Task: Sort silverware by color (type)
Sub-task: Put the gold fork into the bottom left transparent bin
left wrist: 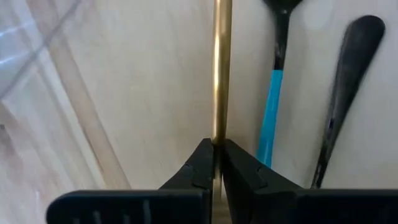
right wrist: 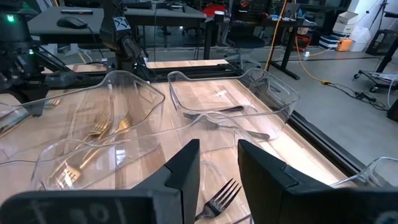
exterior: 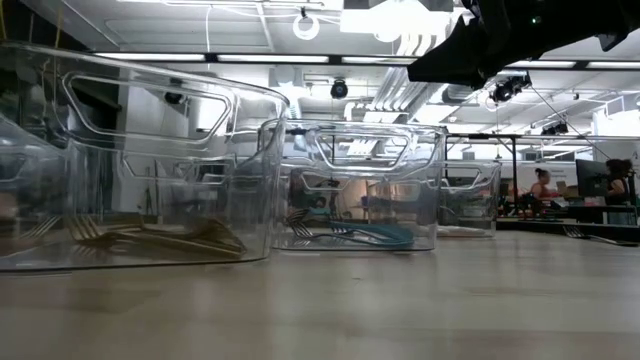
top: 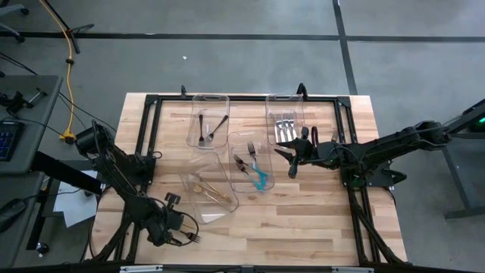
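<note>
**Left end effector pinches a gold handle at the desk's near edge**

Nearest the front edge of the pale wooden desk (top: 303, 227), the left end effector (left wrist: 217, 163) is closed on the slim gold-finished metal utensil handle (left wrist: 222, 68), its two dark fingers meeting on the shaft. Just beside that handle lie a teal-handled utensil (left wrist: 272, 112) and a black utensil (left wrist: 339, 93), close together but apart from it. In the overhead view the left arm reaches low toward the near corner, wrist bent down over the loose pieces.

The gold piece looks light, rigid and slick; a narrow polished shaft can pivot or slip between flat pads, so a hold nearer the middle of the handle would probably balance it better than one at its end.

Farther in, the clear plastic bin with gold forks (top: 210, 191) stands nearest the left arm, then the clear bin holding teal-handled pieces (top: 252, 161). The right end effector (top: 292, 155) hovers just beside that bin, fingers partly apart and empty, its arm stretched in from the right side. Beyond stand the clear bin of black forks (top: 208, 120) and the clear bin of shiny silver forks (top: 285, 120).
</note>
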Robot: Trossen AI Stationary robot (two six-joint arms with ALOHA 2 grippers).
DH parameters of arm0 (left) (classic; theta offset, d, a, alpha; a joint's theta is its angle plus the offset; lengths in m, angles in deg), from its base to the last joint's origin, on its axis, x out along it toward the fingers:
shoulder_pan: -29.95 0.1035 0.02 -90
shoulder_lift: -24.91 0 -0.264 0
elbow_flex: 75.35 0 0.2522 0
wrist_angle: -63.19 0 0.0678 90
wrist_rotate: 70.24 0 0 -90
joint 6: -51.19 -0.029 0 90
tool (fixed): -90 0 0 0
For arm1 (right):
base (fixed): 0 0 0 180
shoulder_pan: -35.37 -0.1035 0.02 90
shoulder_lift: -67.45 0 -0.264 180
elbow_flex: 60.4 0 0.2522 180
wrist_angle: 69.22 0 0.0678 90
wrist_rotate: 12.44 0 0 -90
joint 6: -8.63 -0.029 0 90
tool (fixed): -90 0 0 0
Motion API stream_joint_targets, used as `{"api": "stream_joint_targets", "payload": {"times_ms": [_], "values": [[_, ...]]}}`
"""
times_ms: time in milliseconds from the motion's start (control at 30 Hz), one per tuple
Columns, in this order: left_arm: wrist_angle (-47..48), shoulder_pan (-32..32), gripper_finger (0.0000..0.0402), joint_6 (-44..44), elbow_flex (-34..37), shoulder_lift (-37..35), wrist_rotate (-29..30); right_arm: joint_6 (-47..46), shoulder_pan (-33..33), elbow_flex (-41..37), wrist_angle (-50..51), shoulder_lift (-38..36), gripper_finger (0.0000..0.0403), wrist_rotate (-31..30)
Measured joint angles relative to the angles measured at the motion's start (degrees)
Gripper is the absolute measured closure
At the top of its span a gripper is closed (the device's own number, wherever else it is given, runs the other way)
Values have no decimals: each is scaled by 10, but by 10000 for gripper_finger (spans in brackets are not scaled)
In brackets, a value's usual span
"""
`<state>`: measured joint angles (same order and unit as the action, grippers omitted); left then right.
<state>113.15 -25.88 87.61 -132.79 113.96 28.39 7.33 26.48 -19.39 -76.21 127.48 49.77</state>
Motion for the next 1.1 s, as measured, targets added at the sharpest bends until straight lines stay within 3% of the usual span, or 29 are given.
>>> {"api": "stream_joint_targets", "payload": {"times_ms": [200,367,533,700,800,867,1000,1100], "values": [[25,0,394,-12,-15,-17,-26,0,0,0,0,0,300,-1],[113,0,394,-20,-60,-62,8,0,0,0,0,0,300,-1],[161,11,394,-22,-113,-121,110,0,0,0,0,0,300,0],[165,37,394,-52,-164,-176,290,0,0,0,0,0,300,0],[120,58,392,-98,-169,-206,405,0,0,0,0,0,300,0],[84,76,391,-138,-169,-222,448,0,0,0,0,0,300,3],[-28,122,392,-209,-133,-260,450,0,0,0,0,0,300,3],[-178,159,392,-266,-60,-293,413,0,0,0,0,0,300,3]]}}
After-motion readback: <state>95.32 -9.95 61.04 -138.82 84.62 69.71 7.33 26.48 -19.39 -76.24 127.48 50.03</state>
